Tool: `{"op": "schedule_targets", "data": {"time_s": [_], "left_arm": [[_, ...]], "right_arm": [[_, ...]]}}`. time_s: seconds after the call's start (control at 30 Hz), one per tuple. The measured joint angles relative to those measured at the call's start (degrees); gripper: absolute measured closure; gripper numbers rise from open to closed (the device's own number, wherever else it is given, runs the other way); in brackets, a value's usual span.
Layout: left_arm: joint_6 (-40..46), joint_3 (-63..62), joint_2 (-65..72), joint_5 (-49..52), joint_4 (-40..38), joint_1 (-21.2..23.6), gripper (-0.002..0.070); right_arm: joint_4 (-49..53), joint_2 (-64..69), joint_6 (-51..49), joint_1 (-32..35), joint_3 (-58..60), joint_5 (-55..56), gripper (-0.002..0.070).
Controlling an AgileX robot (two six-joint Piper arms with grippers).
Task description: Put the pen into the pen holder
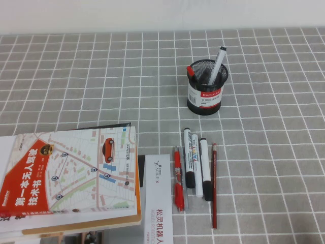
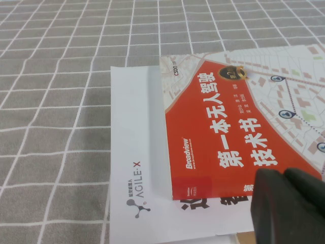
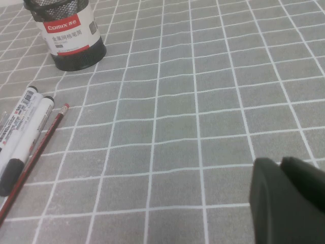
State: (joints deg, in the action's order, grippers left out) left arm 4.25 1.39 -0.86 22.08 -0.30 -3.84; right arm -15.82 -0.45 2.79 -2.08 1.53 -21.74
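Observation:
The pen (image 1: 204, 161) lies flat on the checked cloth in front of the pen holder (image 1: 205, 94), its long black cap toward me. It is the right-hand marker of the row, beside a red pencil (image 1: 214, 185). It also shows in the right wrist view (image 3: 31, 136), with the holder (image 3: 71, 36) beyond it. The mesh holder holds a white-barrelled pen (image 1: 218, 62) standing tilted and something red. My left gripper (image 2: 282, 175) is shut and empty above the red book. My right gripper (image 3: 281, 161) is shut and empty over bare cloth, well apart from the pen. Neither gripper shows in the high view.
Next to the pen lie a labelled marker (image 1: 196, 157), a thicker black-capped marker (image 1: 189, 157) and a red pen (image 1: 178, 178). A red map-covered book (image 1: 71, 173) lies on white booklets (image 1: 158, 203) at the front left.

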Motion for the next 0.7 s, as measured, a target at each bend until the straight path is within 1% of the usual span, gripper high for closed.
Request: {"op": "schedule_targets", "data": {"time_s": [0.7], "left_arm": [[0.0,0.0,0.0,0.0,0.0,0.0,0.0678]], "right_arm": [[0.3,0.0,0.0,0.0,0.0,0.0,0.0689]]}}
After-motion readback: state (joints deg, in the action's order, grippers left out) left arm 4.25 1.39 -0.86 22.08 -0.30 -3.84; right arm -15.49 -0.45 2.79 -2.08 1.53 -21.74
